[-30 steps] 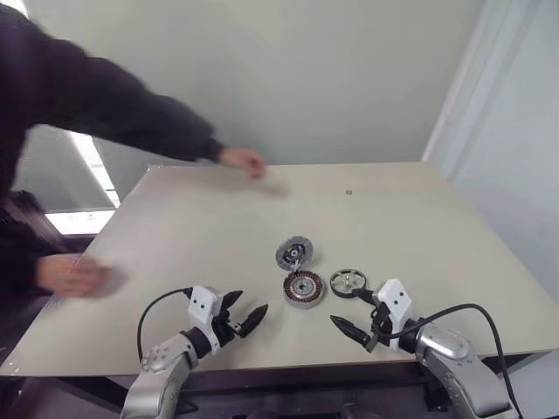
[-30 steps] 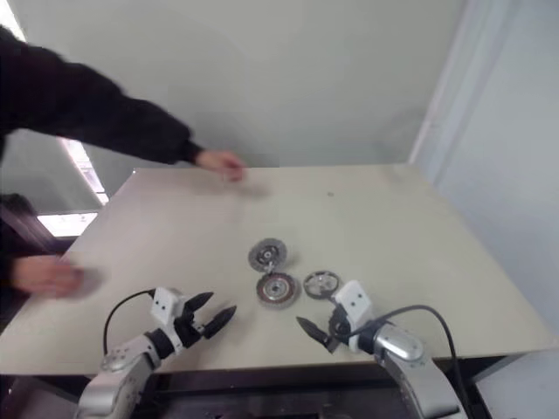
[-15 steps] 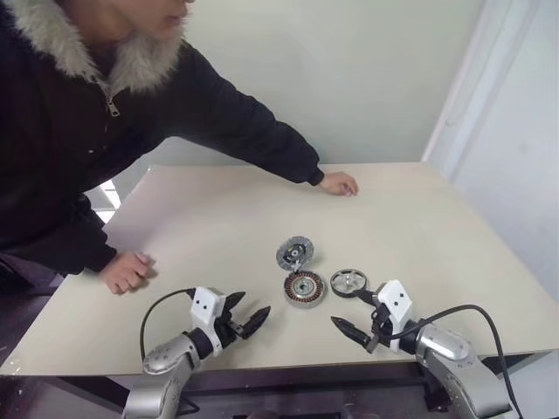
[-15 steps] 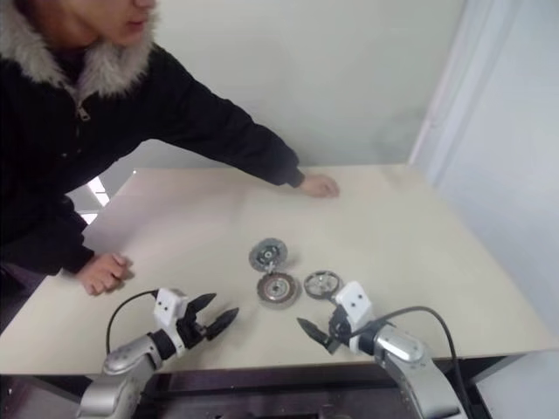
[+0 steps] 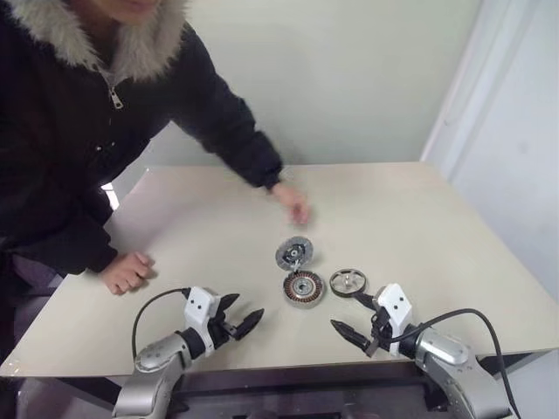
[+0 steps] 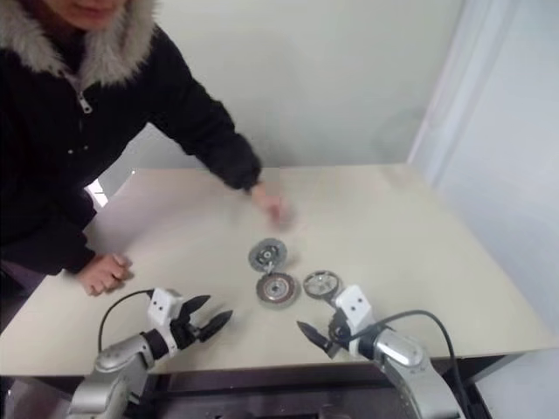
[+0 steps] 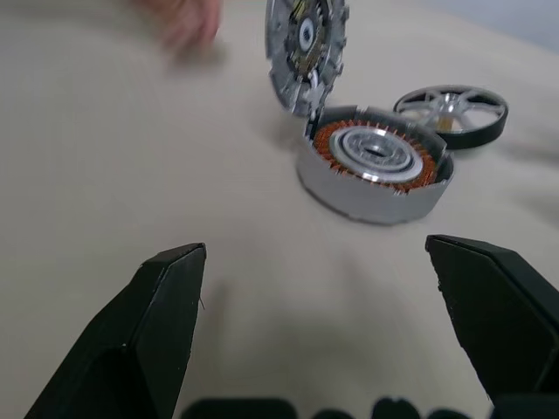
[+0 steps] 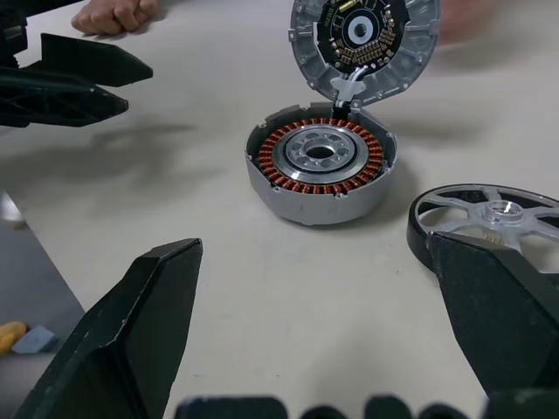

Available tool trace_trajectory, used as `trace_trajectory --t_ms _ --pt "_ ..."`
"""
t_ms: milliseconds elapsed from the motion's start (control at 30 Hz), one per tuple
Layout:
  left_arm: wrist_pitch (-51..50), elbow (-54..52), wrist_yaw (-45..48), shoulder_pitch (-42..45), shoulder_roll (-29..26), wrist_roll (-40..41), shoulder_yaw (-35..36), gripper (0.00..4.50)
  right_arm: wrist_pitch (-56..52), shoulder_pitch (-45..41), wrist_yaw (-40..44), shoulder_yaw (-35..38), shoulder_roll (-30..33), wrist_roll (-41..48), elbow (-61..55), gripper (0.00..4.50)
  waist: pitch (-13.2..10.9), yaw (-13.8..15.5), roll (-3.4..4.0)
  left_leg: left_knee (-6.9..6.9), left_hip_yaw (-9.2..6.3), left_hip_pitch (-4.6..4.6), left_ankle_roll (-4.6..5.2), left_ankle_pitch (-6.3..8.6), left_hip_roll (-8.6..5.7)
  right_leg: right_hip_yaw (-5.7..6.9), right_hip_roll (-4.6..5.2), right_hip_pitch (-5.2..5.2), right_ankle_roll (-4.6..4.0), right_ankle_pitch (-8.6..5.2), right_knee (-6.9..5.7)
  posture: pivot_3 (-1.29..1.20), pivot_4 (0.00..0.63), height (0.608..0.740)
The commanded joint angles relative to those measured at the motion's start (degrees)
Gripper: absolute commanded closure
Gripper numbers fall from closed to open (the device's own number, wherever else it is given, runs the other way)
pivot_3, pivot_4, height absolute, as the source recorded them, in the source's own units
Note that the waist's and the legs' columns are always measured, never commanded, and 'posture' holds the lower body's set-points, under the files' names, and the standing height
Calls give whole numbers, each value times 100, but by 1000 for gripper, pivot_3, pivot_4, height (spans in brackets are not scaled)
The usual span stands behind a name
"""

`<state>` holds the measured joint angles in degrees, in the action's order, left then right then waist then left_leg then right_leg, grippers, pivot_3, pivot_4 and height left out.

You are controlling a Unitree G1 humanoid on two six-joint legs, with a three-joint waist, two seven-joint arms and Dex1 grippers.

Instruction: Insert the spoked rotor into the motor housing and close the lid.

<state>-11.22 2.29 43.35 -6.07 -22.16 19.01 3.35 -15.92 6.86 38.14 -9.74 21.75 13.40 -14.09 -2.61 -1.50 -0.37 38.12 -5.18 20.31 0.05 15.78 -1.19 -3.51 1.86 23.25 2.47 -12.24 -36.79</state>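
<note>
While the fingers: both the left gripper (image 5: 238, 319) and the right gripper (image 5: 352, 325) are hovering spread wide, gripping nothing.
Spoked rotor (image 8: 492, 223): lying flat on the bench (image 5: 419, 236) beside the motor housing (image 8: 320, 170).
Lid (image 8: 365, 39): standing tilted open behind it.
Advice: the right gripper should be pinching the rim, keeping it level.
Hazard: a person's hand (image 5: 293, 205) is hovering nearby.

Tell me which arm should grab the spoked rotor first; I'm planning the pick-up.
Right, probably. The spoked rotor lies just ahead of the open right gripper, beside the motor housing. The open left gripper sits across the housing, farther away.

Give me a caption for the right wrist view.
Open right gripper faces the motor housing, lid raised, spoked rotor beside it.
</note>
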Motion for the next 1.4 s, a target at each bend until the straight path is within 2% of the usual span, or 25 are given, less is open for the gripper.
trace_trajectory --t_ms 33,300,667,933,1167,1400 --pt "-23 -156 59 52 -88 92 79 50 113 -85 2 32 -11 44 -199 0 0 0 0 0 0 0 0 0 0 0 0 -1 0 0 0 0 0 740" --pt "-386 -405 89 -135 -208 234 177 50 144 -109 18 -10 -36 21 -146 0 0 0 1 -1 -1 1 0 0 0 0 0 2 0 0 0 0 0 740" --pt "-141 -275 32 -376 -262 116 261 50 160 -105 -1 -89 -64 -20 -118 0 -1 0 1 -2 0 1 -1 1 3 0 0 4 -1 0 0 0 0 740" --pt "139 110 116 72 -289 -281 -126 50 204 -13 -107 -205 -132 -100 -164 0 -1 2 1 0 1 -1 -1 0 2 1 0 2 -1 -1 1 0 0 740" --pt "598 861 -39 696 -147 -767 -450 50 260 80 -239 -305 -229 -180 -237 0 1 1 3 -1 -1 0 0 0 0 1 -1 1 0 0 -1 0 0 740" --pt "678 1249 -163 849 -46 -1052 -632 50 297 157 -313 -326 -270 -212 -301 0 1 2 2 -3 -2 1 0 0 0 0 -1 3 1 1 -1 0 0 740"
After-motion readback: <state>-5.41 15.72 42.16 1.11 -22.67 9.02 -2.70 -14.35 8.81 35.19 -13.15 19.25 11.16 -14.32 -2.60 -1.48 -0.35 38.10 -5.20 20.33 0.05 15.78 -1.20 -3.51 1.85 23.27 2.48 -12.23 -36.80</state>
